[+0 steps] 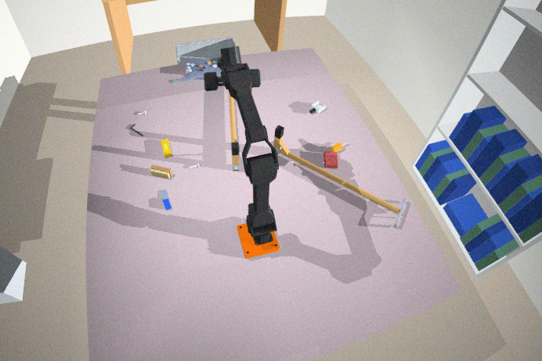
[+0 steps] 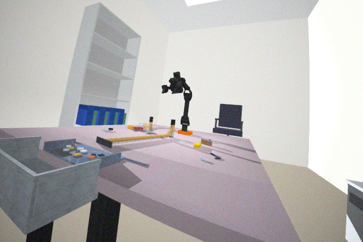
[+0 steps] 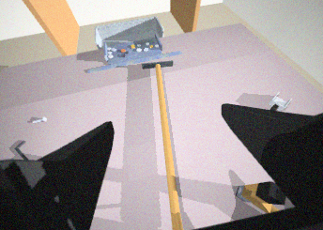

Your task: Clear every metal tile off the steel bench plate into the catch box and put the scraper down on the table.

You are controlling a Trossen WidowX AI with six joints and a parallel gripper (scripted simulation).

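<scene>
My gripper [image 1: 232, 80] [image 2: 170, 90] [image 3: 167, 115] is open and empty, high above the table. A long tool with a wooden handle [image 1: 233, 121] [image 2: 137, 138] [image 3: 168, 149] lies below it, its black blade [image 2: 103, 141] [image 3: 157, 65] just short of the steel plate. The steel plate [image 1: 200, 74] [image 2: 101, 153] [image 3: 141, 58] bears several white, yellow, orange and dark tiles, such as an orange tile [image 2: 91, 157] [image 3: 123, 51]. The grey catch box [image 2: 66, 181] [image 3: 113, 34] is at the plate's far end; its floor is partly hidden. A second long tool [image 1: 338, 178] with a silvery head lies on the right.
Right of the arm lie a red block [image 1: 330, 159], a yellow-orange piece [image 1: 337, 147] and a white clip-like thing [image 1: 317, 107] [image 3: 280, 101]. On the left lie a yellow block [image 1: 166, 147], a wooden brush-like block [image 1: 161, 171], a blue-ended piece [image 1: 166, 203] and a black hex key [image 1: 136, 130].
</scene>
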